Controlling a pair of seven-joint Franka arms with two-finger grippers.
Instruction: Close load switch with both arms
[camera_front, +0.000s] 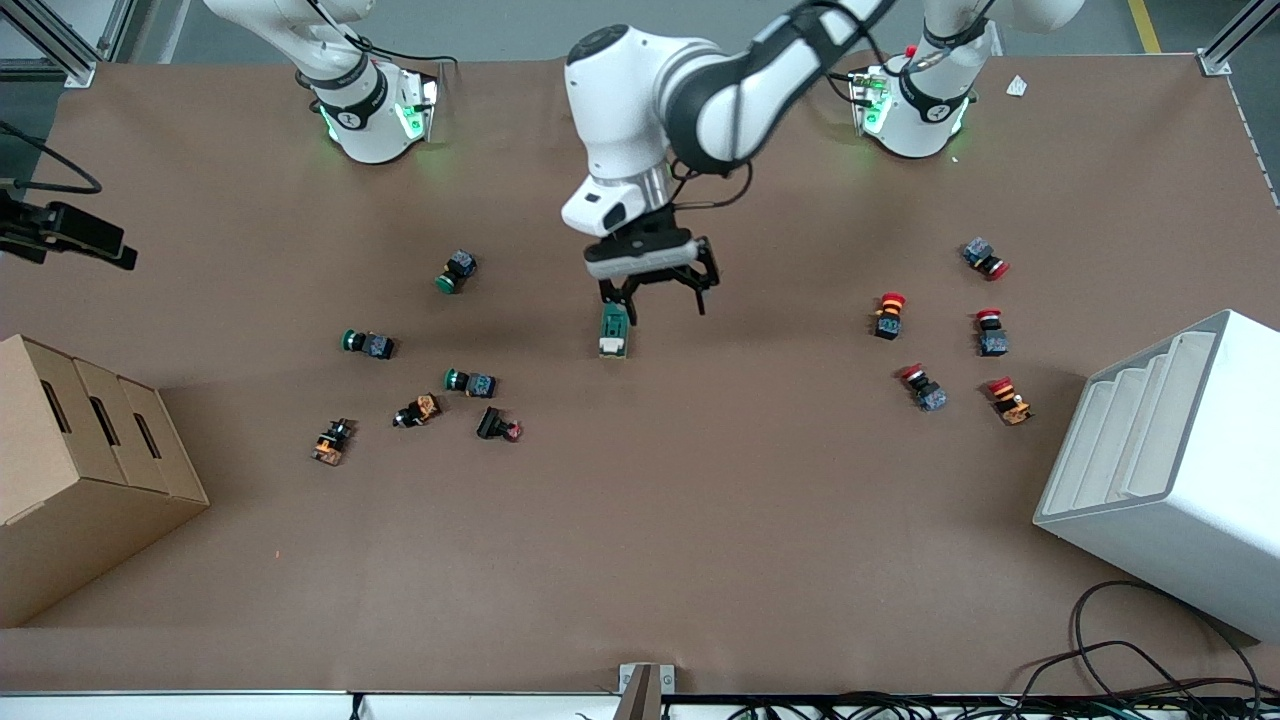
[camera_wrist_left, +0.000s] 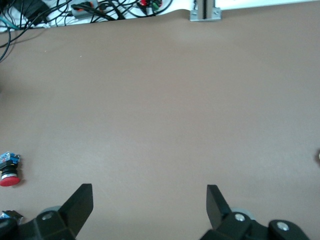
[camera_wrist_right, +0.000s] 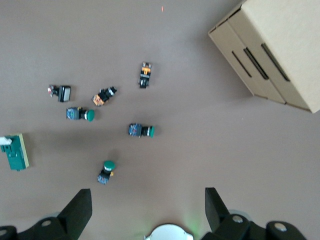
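Near the right arm's end of the table stands a cardboard box (camera_front: 85, 470), and close to it a loose group of green-capped push buttons (camera_front: 462, 271) and small orange and black parts (camera_front: 418, 410) lies on the brown table (camera_front: 640, 560). High over this group hangs the right gripper (camera_wrist_right: 147, 210); the right arm waits there, and its fingers (camera_wrist_right: 80, 206) are spread wide with nothing between them. At the middle of the table the left gripper (camera_front: 652, 300) is well above the table with its jaws released and empty. The load switch (camera_front: 613, 331) lies flat on the table well below and behind it, the cream-white lever end pointing toward the front camera. Toward the left arm's end lie several red-capped push buttons (camera_front: 890, 314), well apart from both jaws, and then a white stepped rack (camera_front: 1165, 470).
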